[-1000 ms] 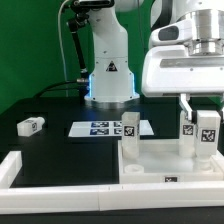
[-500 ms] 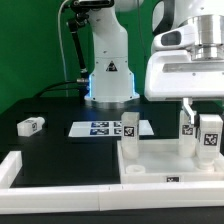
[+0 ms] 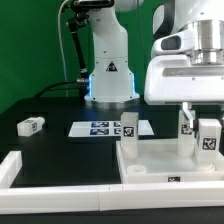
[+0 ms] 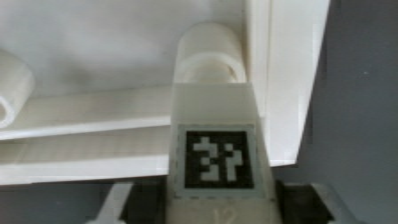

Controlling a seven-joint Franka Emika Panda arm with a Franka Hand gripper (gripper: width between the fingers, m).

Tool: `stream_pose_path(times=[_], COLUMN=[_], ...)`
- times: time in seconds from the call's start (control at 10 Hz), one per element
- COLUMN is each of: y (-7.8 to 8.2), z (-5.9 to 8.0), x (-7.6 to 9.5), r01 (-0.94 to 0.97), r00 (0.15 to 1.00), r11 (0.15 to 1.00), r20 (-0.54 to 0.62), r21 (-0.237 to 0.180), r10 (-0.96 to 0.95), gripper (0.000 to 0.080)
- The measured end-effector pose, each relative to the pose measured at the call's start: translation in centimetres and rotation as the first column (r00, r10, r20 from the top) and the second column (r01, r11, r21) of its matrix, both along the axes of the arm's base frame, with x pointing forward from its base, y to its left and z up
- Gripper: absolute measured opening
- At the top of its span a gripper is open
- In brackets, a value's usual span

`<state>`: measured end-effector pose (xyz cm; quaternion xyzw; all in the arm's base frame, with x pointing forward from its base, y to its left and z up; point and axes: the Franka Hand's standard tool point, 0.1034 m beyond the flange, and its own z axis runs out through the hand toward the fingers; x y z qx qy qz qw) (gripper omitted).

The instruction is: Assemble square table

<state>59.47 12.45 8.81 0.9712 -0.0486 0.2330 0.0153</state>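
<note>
The white square table top (image 3: pixel 160 158) lies at the exterior view's right, and its rim also shows in the wrist view (image 4: pixel 107 110). Two white tagged legs stand upright on it, one at its left corner (image 3: pixel 130 125) and one further right (image 3: pixel 186 124). My gripper (image 3: pixel 207 130) is shut on a third tagged leg (image 3: pixel 209 142), held upright over the top's right corner. In the wrist view this leg (image 4: pixel 217 135) sits between my fingers (image 4: pixel 134 200), above a round corner socket (image 4: pixel 214 62). A fourth leg (image 3: pixel 31 125) lies loose at the left.
The marker board (image 3: pixel 98 128) lies flat behind the table top, in front of the robot base (image 3: pixel 108 80). White barrier strips run along the front (image 3: pixel 70 192) and the left (image 3: pixel 10 168) of the black table.
My gripper has moved slightly down with the leg in it. The table top has shifted slightly, with its standing legs.
</note>
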Motion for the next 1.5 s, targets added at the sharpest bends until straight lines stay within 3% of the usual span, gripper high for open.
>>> stream_pose_path(times=[0.4,0.5,0.6,0.9,1.5], y=[-0.03,-0.02,-0.02,-0.02,0.01], z=[-0.01,-0.01,-0.01,-0.01,0.00], x=[0.13,0.13,0.13,0.13,0.15], r01=[-0.005,-0.006,-0.007,-0.008,-0.008], r00=[1.000,1.000,1.000,1.000,1.000], r11=[1.000,1.000,1.000,1.000,1.000], r20=[0.011,0.011,0.011,0.011,0.006], r21=[-0.002,-0.003,-0.003,-0.004,-0.004], r10=[0.005,0.006,0.007,0.008,0.008], gripper=[0.0290,0.0384,0.0582,0.0645,0.0649])
